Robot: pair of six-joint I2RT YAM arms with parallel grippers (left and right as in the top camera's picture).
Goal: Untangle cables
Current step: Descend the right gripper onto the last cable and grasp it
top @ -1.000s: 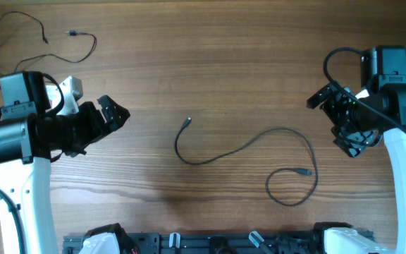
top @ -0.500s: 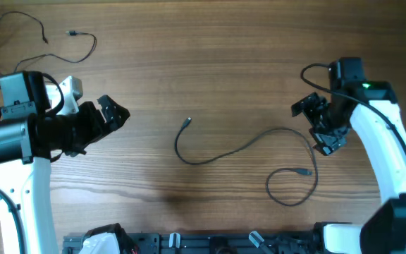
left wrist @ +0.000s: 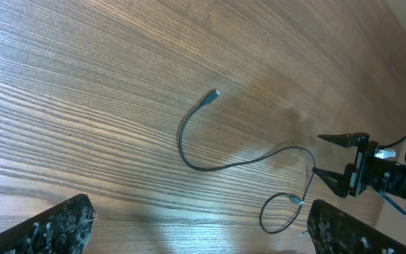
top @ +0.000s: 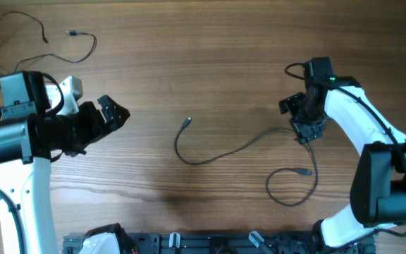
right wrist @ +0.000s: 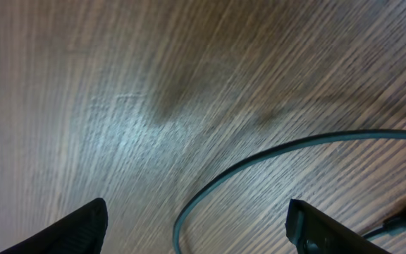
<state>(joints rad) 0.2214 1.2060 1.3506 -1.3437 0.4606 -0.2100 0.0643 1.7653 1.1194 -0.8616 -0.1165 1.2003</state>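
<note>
One thin black cable [top: 240, 148] lies loose mid-table, a plug [top: 187, 122] at its left end and a loop [top: 292, 187] with a plug at its right end. It also shows in the left wrist view [left wrist: 217, 166]. A second thin cable [top: 83, 53] lies at the far left. My right gripper [top: 301, 123] is open, low over the first cable's bend, with the strand [right wrist: 259, 166] between its fingers. My left gripper [top: 115, 113] is open and empty, far left of the cable.
The wooden table [top: 210, 63] fills the view. A black rack [top: 210, 243] runs along the front edge. The right arm's own thick cable [top: 294, 69] loops above its wrist.
My right gripper has moved a little left and down towards the table, from the right side to the cable's right bend. The left arm and both cables have not moved.
</note>
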